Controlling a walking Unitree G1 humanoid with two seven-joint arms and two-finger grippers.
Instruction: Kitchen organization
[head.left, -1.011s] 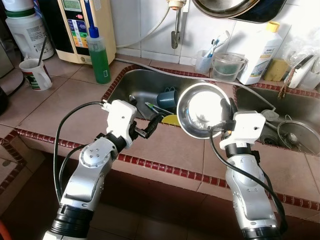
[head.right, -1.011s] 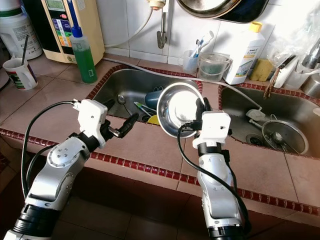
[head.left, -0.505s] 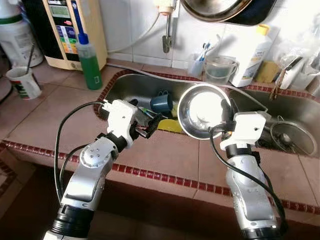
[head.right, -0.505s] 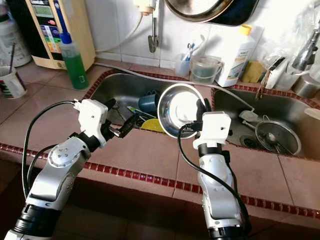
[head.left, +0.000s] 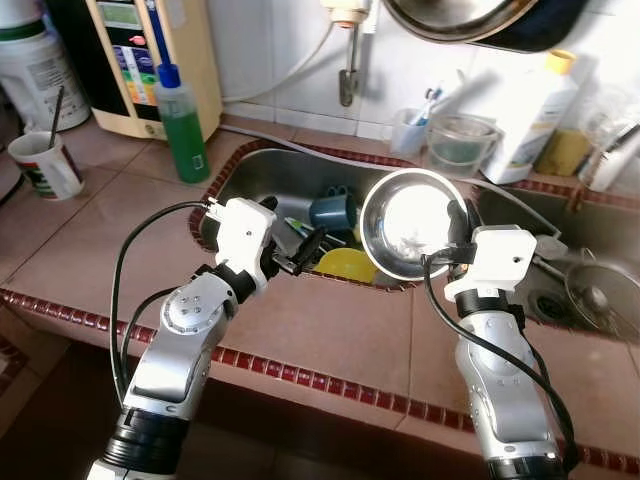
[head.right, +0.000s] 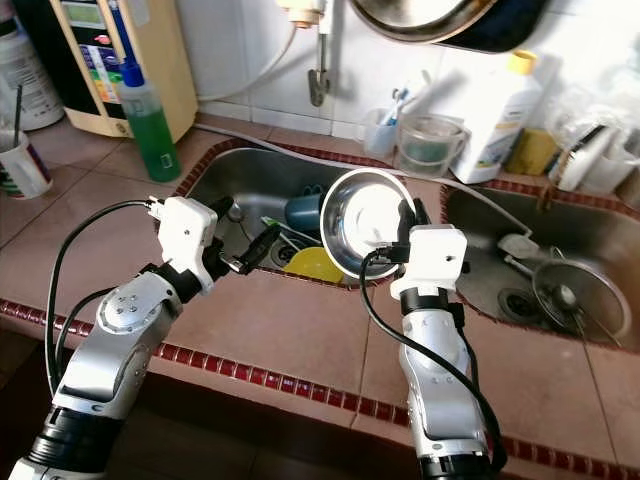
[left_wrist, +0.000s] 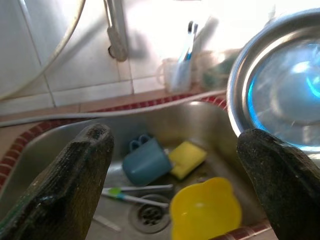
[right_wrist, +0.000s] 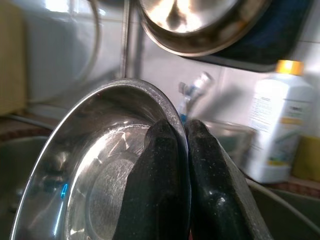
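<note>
My right gripper (head.left: 462, 228) is shut on the rim of a shiny steel bowl (head.left: 412, 222), held tilted above the near edge of the left sink (head.left: 258, 180); the rim sits between its fingers (right_wrist: 162, 165). Over the sink's near left edge my left gripper (head.left: 305, 250) is open, with nothing between its fingers (left_wrist: 75, 175). Down in the sink lie a blue cup (left_wrist: 144, 160), a yellow bowl (left_wrist: 205, 212), a yellow sponge (left_wrist: 187, 159) and a toothbrush (left_wrist: 135, 192).
A green soap bottle (head.left: 185, 125) and a white mug (head.left: 45, 165) stand on the tiled counter to the left. Behind the sinks are a toothbrush cup (head.left: 410, 125), a clear jug (head.left: 458, 145) and a white bottle (head.left: 535, 115). A second sink (head.left: 600, 270) lies right. Pans (head.left: 470, 18) hang overhead.
The camera has shifted, so the sink and counter items sit differently in the picture. Both arms have moved a little; the bowl stays gripped and the left gripper stays open.
</note>
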